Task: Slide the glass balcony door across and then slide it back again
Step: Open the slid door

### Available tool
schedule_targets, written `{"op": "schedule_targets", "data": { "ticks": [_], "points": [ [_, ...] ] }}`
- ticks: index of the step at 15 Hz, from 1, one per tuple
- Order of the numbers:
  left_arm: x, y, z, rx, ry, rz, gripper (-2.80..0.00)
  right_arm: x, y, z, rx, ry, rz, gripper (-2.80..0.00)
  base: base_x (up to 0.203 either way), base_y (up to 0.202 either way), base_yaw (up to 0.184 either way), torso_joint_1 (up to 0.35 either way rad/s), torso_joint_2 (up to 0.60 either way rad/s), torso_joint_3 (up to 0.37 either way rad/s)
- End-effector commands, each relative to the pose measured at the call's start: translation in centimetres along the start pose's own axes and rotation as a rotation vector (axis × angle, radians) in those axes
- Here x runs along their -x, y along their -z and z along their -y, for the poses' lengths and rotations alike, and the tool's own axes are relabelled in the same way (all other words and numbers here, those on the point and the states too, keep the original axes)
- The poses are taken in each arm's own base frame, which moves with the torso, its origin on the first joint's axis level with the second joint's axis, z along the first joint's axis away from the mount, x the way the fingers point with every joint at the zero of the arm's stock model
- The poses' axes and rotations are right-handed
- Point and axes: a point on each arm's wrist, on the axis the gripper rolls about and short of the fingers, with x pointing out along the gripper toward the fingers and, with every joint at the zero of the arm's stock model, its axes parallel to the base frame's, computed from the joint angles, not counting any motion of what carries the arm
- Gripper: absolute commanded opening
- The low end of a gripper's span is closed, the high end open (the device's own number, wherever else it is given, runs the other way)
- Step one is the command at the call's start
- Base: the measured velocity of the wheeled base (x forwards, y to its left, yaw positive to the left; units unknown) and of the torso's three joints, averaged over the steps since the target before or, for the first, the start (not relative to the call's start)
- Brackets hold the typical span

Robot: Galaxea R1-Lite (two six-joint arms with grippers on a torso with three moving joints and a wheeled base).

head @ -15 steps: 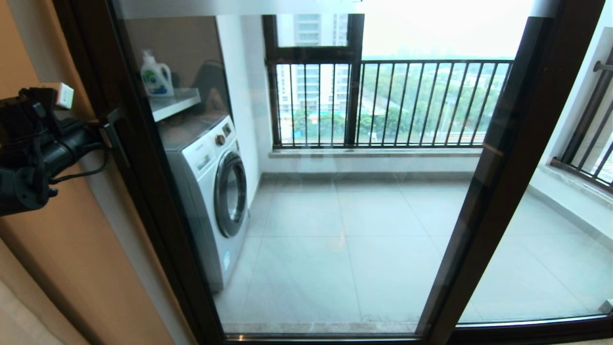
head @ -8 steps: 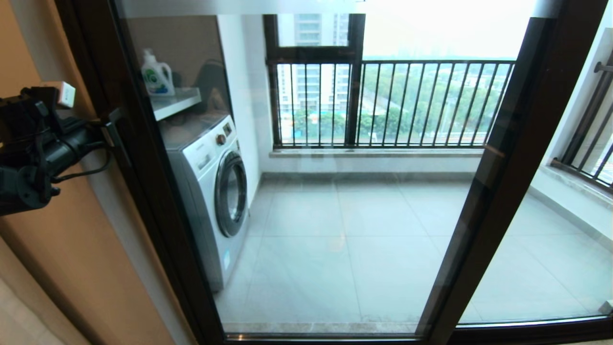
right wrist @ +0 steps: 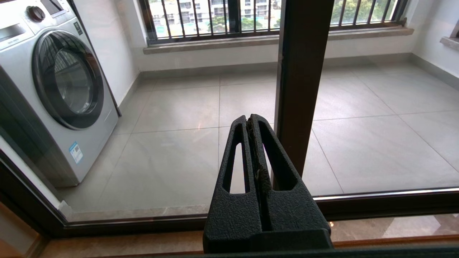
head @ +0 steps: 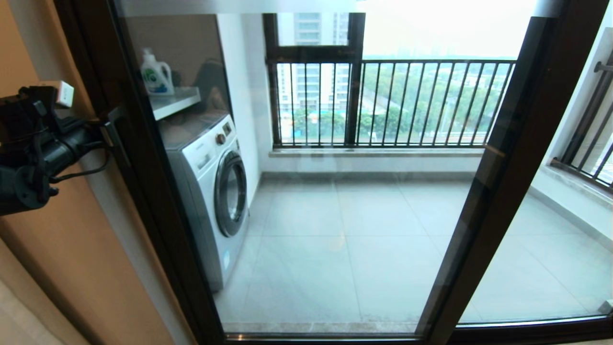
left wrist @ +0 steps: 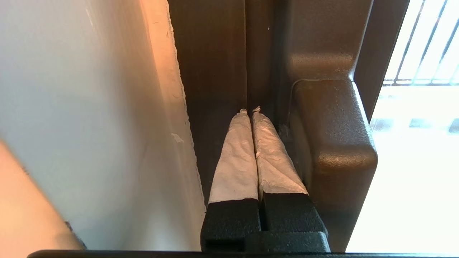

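Note:
The glass balcony door fills the head view, clear glass in a dark brown frame. Its slim dark handle sits on the left stile. My left gripper is at that handle. In the left wrist view the left gripper is shut with nothing between its white-wrapped fingers. They lie against the stile, tucked beside the handle block. My right gripper is shut and empty, held low in front of the glass near a dark upright stile. It does not show in the head view.
An orange-beige wall flanks the door on the left, close to my left arm. Behind the glass stand a washing machine, a shelf with a detergent bottle and a black railing. The floor track runs along the bottom.
The door frame and my left gripper have shifted very slightly to the right since a second ago. Over the last half second nothing visibly moves.

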Motion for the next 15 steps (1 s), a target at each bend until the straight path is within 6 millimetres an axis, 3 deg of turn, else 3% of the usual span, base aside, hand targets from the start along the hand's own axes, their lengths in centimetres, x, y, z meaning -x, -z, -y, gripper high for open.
{"op": "schedule_targets", "data": {
  "ticks": [1,15],
  "points": [
    [-0.1,-0.9,3.4,0.007,0.087,0.02,-2.8,-0.1,0.3,0.0,-0.001,0.001,-0.01,-2.8,0.0,0.0,0.0,0.0,0.0,0.0],
    [-0.1,-0.6,5.3,0.017,0.132,0.009,-2.8,-0.1,0.3,0.0,-0.001,0.001,-0.01,-2.8,0.0,0.0,0.0,0.0,0.0,0.0]
  ]
}}
